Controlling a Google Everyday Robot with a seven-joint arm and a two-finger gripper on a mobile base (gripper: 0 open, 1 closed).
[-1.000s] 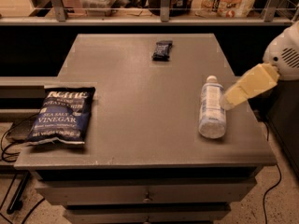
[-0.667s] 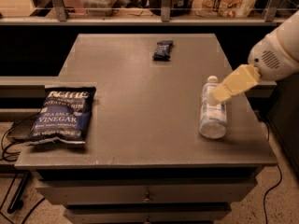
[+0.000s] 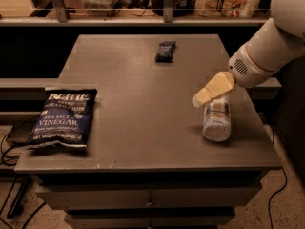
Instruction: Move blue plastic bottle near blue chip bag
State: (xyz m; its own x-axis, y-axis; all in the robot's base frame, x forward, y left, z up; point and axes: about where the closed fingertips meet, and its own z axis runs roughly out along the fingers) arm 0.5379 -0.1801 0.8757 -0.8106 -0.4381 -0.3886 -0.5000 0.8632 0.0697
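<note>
Directions are given as clock positions from the centre of the table, with 12 o'clock at the far edge. At 8 o'clock, the blue chip bag lies flat along the left edge, face up, with its white lettering upright toward the camera. Cables hang below the table on that side. Between 12 and 1 o'clock, near the far edge, lies a small dark wrapper, well apart from every other item. Between 3 and 4 o'clock, near the right edge, the blue plastic bottle lies on its side, with its base pointing toward the front edge at 6 o'clock and its neck toward 12 o'clock. The bottle is well apart from the blue chip bag, with bare tabletop between them. The gripper is at the bottle's far end, covering the cap area, and points toward 8 o'clock. Whether the gripper touches the bottle cannot be told, but it is spread wide open. The white arm enters from the upper right, at 2 o'clock.
</note>
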